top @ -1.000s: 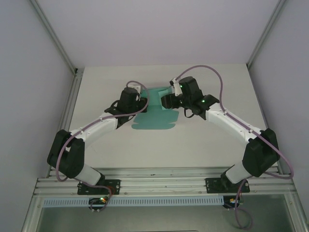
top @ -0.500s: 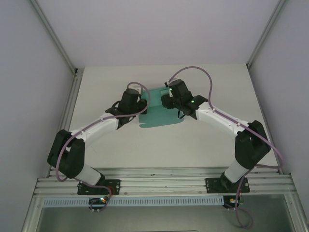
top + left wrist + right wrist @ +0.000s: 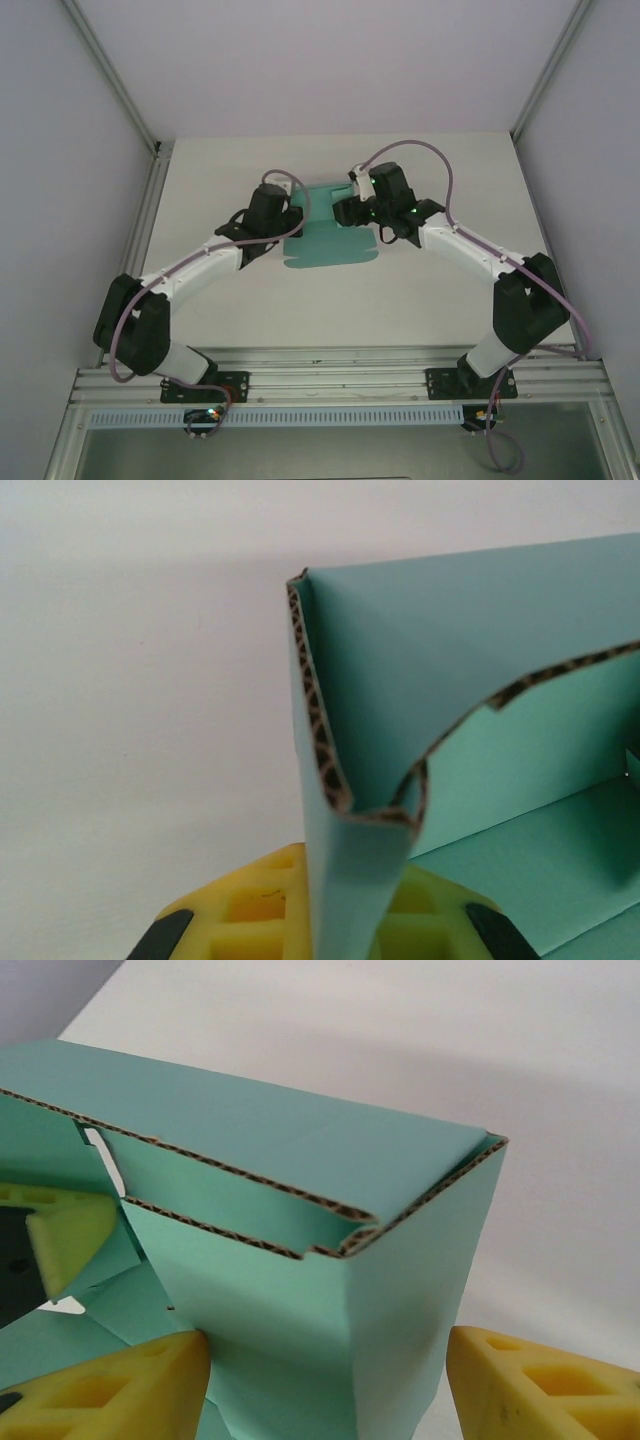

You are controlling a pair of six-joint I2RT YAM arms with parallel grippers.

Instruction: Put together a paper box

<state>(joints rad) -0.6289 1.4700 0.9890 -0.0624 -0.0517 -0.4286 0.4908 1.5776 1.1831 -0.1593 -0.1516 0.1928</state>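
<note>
The paper box [image 3: 328, 240] is teal-green corrugated card, partly folded, with walls standing at the back and a flat flap lying toward me. My left gripper [image 3: 293, 217] is shut on a folded-over wall [image 3: 345, 880], which is pinched between its yellow fingers [image 3: 250, 910]. My right gripper [image 3: 350, 207] is open and straddles an upright corner of the paper box [image 3: 330, 1300]. Its left pad [image 3: 130, 1385] touches the card, while its right pad [image 3: 545, 1385] stands a little apart from it. The left gripper's yellow finger [image 3: 62, 1232] shows behind the wall.
The white table [image 3: 420, 290] spreads out around the box. Metal frame posts [image 3: 155, 150] stand at the back corners, and an aluminium rail [image 3: 340, 375] carrying both arm bases runs along the near edge.
My right arm swung in toward the box, then eased back a little. The box's flat front flap has shifted slightly to the right. The left arm has stayed put with its grip.
</note>
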